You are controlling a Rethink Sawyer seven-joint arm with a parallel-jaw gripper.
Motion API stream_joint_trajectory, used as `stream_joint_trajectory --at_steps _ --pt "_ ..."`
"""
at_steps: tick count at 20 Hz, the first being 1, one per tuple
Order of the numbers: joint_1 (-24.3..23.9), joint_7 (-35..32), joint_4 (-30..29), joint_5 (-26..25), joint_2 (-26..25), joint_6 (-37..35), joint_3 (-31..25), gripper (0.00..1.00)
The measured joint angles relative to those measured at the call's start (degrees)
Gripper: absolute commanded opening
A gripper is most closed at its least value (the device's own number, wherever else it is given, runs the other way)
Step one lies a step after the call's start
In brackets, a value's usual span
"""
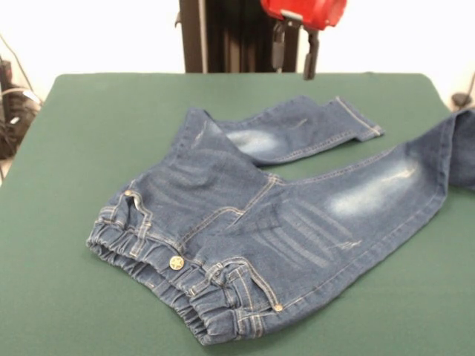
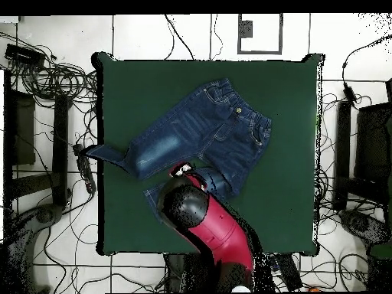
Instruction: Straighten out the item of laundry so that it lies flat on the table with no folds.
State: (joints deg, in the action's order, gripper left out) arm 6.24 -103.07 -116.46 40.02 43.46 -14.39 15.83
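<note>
1. One small pair of jeans [image 1: 252, 230] lies on the green table [image 1: 67, 222], spread across the middle and right of the front view, with the waist end nearest the camera.
2. Nearest of all is the gathered elastic waistband [image 1: 148, 271], running at a slant from the left toward the bottom middle; it is bunched and puckered along its whole length.
3. Just behind the band sits a brass star button [image 1: 177, 262], with tan stitching outlining the fly and the pockets on either side.
4. Beyond that, the seat and thigh cloth shows ridges and creases, so the jeans are not lying flat.
5. One leg [image 1: 378, 189] runs up to the right, carrying a faded whitish patch; its end reaches the table's right edge and, seen from overhead, hangs past the edge [image 2: 103, 153].
6. Farther back, the other leg [image 1: 297, 130] angles off to the right with its own pale patch, its hem [image 1: 360, 119] resting on the green top, well apart from the first leg's end.
7. Bare green surface surrounds the jeans on the left, near and far sides.
8. Farthest back, the red and black arm [image 2: 207, 222] comes in over the table's far side; from overhead it covers part of the second leg.
9. At the top of the front view, the gripper [image 1: 295, 52] hangs above the table, clear of the cloth, its two dark fingers [image 1: 310, 55] set apart with nothing between them.
10. Behind it stands the dark pedestal [image 1: 223, 37].
</note>
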Motion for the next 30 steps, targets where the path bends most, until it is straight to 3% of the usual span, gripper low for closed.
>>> stream_joint_trajectory --at_steps 10,30 --pt "0.45 -2.20 -0.12 0.84 -0.32 4.38 -1.48 1.00" --pt "5.33 -14.52 -0.15 2.85 -5.74 8.40 -2.44 1.00"
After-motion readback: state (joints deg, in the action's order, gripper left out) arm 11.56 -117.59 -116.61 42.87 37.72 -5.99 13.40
